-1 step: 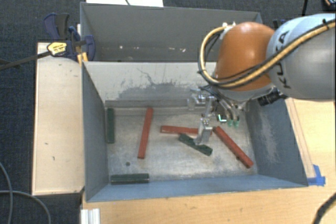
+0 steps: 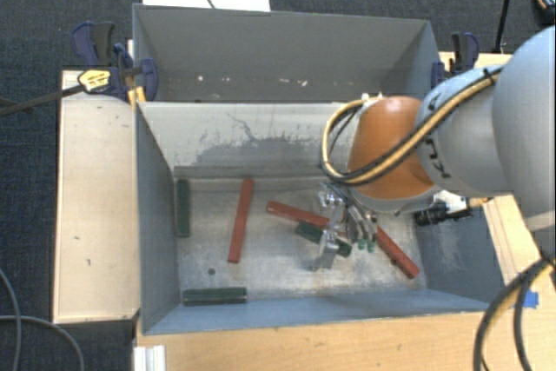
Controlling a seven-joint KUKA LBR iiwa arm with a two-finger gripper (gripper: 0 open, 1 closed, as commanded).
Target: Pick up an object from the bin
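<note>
My gripper (image 2: 334, 244) is low in the right half of the bin, under the arm's orange cover. A short dark green block (image 2: 311, 232) lies directly beneath it, partly hidden by the gripper. A red stick (image 2: 294, 214) slants in from the left and ends at the gripper. A second red stick (image 2: 397, 256) lies just to its right, angled toward the bin's front right corner.
Left of centre, a third red stick (image 2: 240, 221) lies almost lengthwise. A dark green stick (image 2: 182, 207) rests along the left wall and another dark green stick (image 2: 215, 295) along the front wall. The arm and its orange cover hang over the bin's right side.
</note>
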